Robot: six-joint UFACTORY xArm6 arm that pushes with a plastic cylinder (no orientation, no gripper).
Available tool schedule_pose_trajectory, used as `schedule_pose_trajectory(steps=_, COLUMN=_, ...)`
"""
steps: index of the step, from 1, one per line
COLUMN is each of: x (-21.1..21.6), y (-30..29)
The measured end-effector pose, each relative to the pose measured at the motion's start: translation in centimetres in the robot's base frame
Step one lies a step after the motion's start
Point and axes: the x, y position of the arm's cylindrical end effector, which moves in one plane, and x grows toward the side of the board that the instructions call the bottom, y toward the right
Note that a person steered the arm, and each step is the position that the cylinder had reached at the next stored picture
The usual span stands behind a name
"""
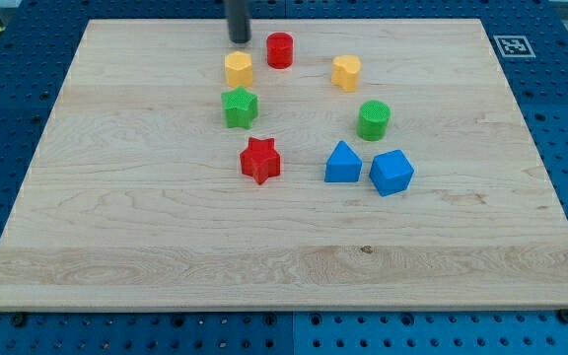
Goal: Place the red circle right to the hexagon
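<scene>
No jaws: my tip [239,39] on wooden bench [116,217], holding nothing, left of red plastic circle [280,49], above yellow hexagon [239,68]; contact unclear. Circle up-right of hexagon.

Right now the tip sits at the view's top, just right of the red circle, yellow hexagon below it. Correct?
Not quite. My tip is left of the red circle, not right of it. The rest holds: it is at the view's top, with the yellow hexagon just below it. The camera view shows this.
</scene>
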Motion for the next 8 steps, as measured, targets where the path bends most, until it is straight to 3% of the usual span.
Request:
schedule_pose_trajectory(steps=1, x=-0.1, y=3.9)
schedule_pose_trajectory(steps=3, x=0.0, y=4.0)
schedule_pose_trajectory(steps=6, x=3.3, y=4.3)
schedule_pose_trajectory(steps=8, x=3.0, y=-0.4)
